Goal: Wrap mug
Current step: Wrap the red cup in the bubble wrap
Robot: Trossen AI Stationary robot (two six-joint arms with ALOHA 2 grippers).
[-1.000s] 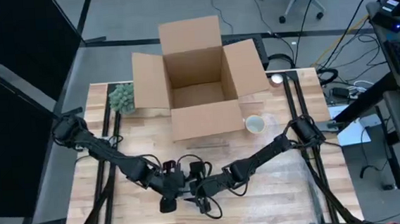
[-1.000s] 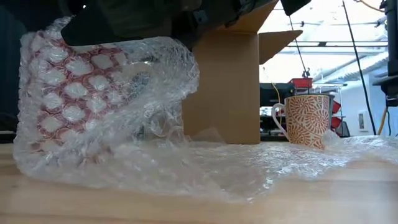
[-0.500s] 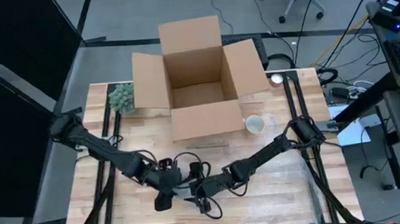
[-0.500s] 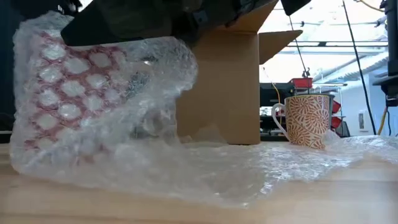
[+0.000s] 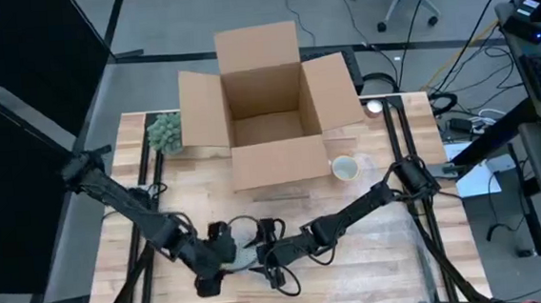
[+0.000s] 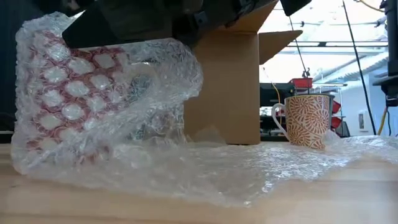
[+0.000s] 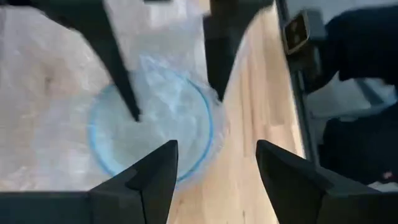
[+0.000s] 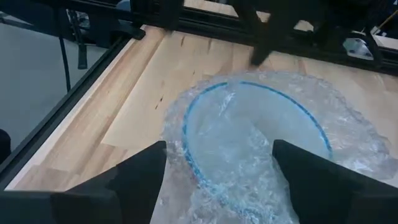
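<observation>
Since a second ago, the left pincer (image 5: 219, 262) has slid toward the left along the front edge of the surface (image 5: 402, 257), and the bubble wrap (image 6: 186, 168) bundle in the low view has shifted slightly with it. Both pincers now sit close together near the front edge, at its middle, over a mug (image 8: 255, 134) covered in the clear wrap. That mug stands upright with its blue rim showing through the plastic in both wrist views. The left pincer's fingers (image 7: 149, 180) are spread apart, hovering over the rim without gripping it. The right pincer (image 5: 269, 261) also has its fingers (image 8: 140, 180) spread, above the wrapped mug. The wrap spreads as a loose sheet across the front of the surface. A second mug (image 6: 306, 120), with a red leaf pattern, stands bare near the right front corner of an open cardboard box (image 5: 269, 104). A small green plant (image 5: 165, 132) sits at the back left corner.
</observation>
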